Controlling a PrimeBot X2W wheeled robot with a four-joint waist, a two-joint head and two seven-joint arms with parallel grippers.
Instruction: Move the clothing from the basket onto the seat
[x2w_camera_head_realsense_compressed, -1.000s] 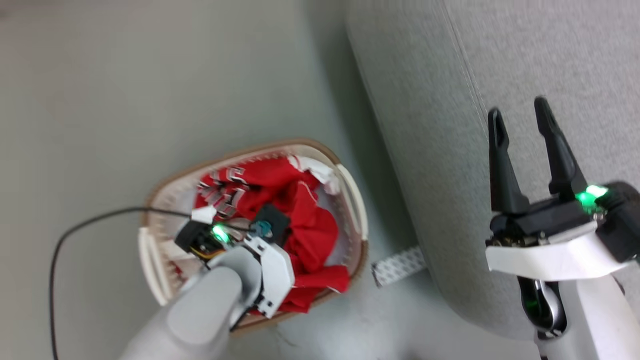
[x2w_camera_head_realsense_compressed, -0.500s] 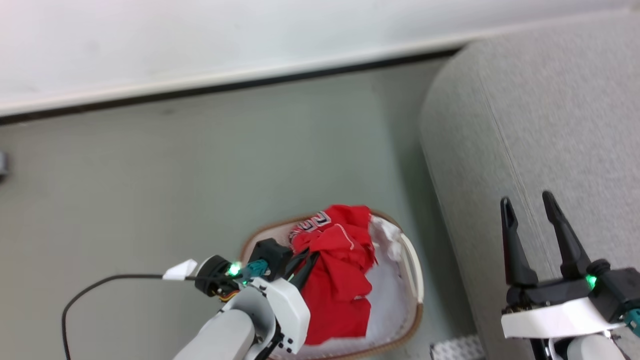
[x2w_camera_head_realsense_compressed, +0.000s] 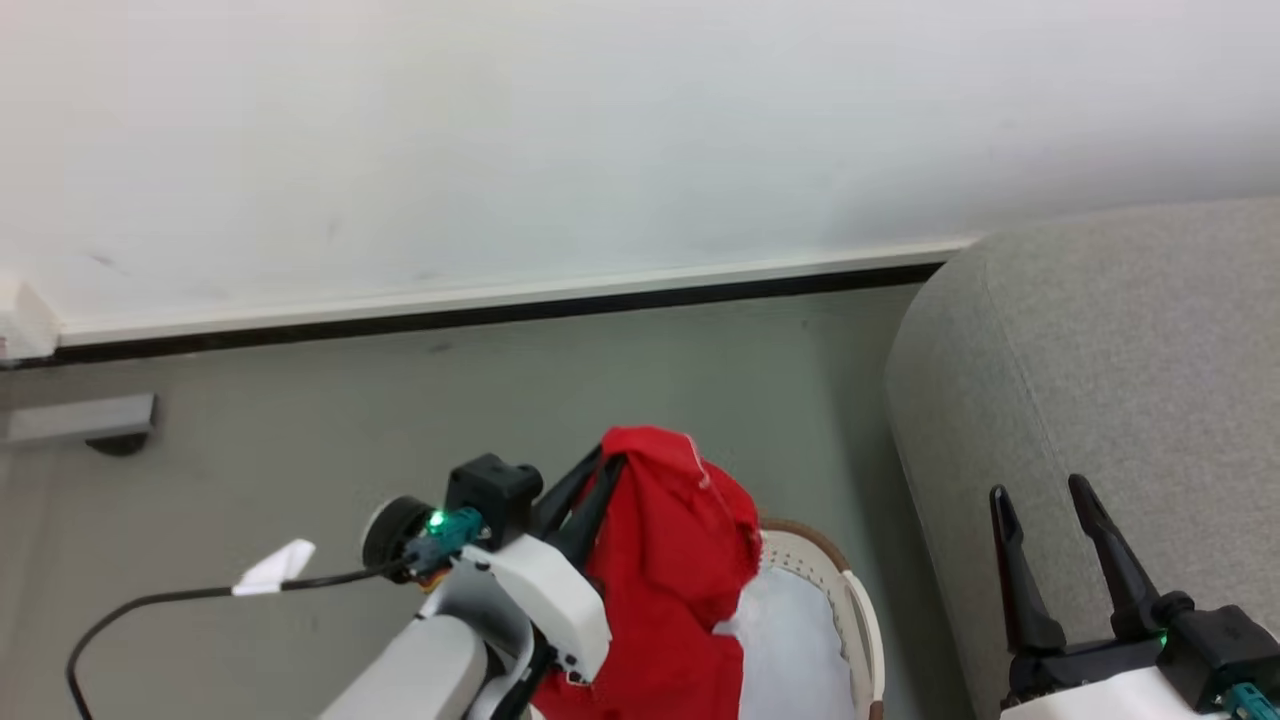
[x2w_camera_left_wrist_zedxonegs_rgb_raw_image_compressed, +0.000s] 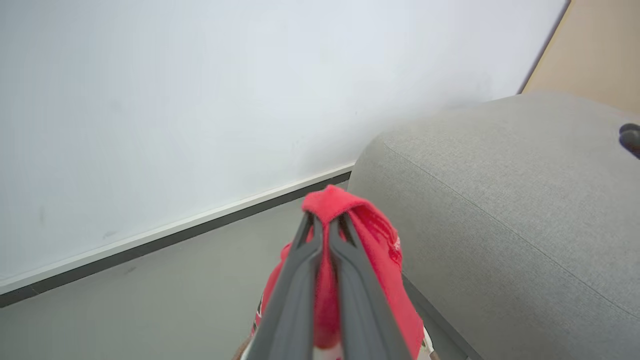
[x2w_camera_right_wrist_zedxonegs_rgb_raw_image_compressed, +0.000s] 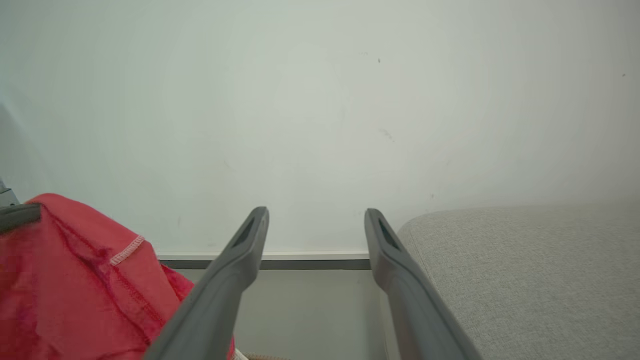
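Note:
My left gripper (x2w_camera_head_realsense_compressed: 605, 462) is shut on a red garment (x2w_camera_head_realsense_compressed: 670, 580), which hangs from the fingertips above the cream basket (x2w_camera_head_realsense_compressed: 860, 620). In the left wrist view the left gripper (x2w_camera_left_wrist_zedxonegs_rgb_raw_image_compressed: 325, 220) pinches a fold of the red garment (x2w_camera_left_wrist_zedxonegs_rgb_raw_image_compressed: 380, 240). The basket stands on the floor at the bottom of the head view, left of the grey seat (x2w_camera_head_realsense_compressed: 1120, 340). My right gripper (x2w_camera_head_realsense_compressed: 1035, 495) is open over the seat's front, holding nothing. The right wrist view has the right gripper (x2w_camera_right_wrist_zedxonegs_rgb_raw_image_compressed: 316, 215) between the red garment (x2w_camera_right_wrist_zedxonegs_rgb_raw_image_compressed: 80, 280) and the seat (x2w_camera_right_wrist_zedxonegs_rgb_raw_image_compressed: 525, 270).
A white wall (x2w_camera_head_realsense_compressed: 600, 130) with a dark baseboard (x2w_camera_head_realsense_compressed: 500, 312) runs behind the basket and seat. A black cable (x2w_camera_head_realsense_compressed: 150, 602) with a white tag trails from my left wrist. A grey bracket (x2w_camera_head_realsense_compressed: 80, 420) sits at the far left on the floor.
The camera has tilted upward, bringing the wall into view. My left gripper has lifted the red garment up out of the basket. The right gripper stays open.

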